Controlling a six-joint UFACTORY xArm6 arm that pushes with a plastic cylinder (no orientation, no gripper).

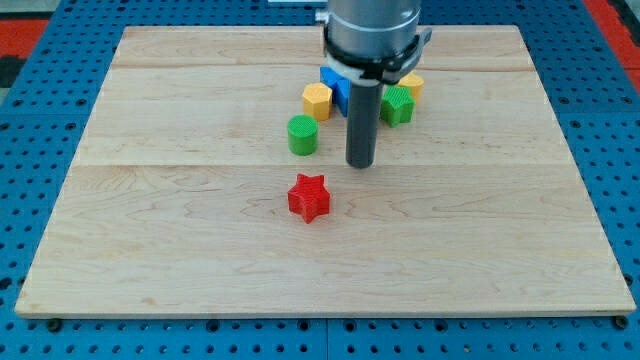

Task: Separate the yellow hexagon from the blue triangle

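Yellow hexagon (317,100): upper-centre of bench (150,250), upright, flat top showing. Just to its right a blue block (333,84), presumably the blue triangle, but mostly hidden behind the rod; only a corner and a sliver show, shape can't be confirmed. Hexagon and blue block look touching or nearly so; can't tell which.

Arm: comes in from view's top, grey cylindrical housing cut off by frame edge. Dark rod hangs straight down, vertical. My tip (361,164) sits on/just above the bench, below and right of the yellow hexagon, apart from it, no contact w/ any block. No fingers on this rig, just the bare rod; nothing held.

Around: green cylinder (302,135) below-left of hexagon, near it, left of my tip w/ a gap. Green star-ish block (398,105) right of rod, partly occluded. Second yellow block (411,85) behind that, top right of cluster, shape unclear. Red star (309,197) alone toward view's bottom, below-left of my tip, well apart from cluster.

Bench: pale wood planks on blue pegboard (40,150).
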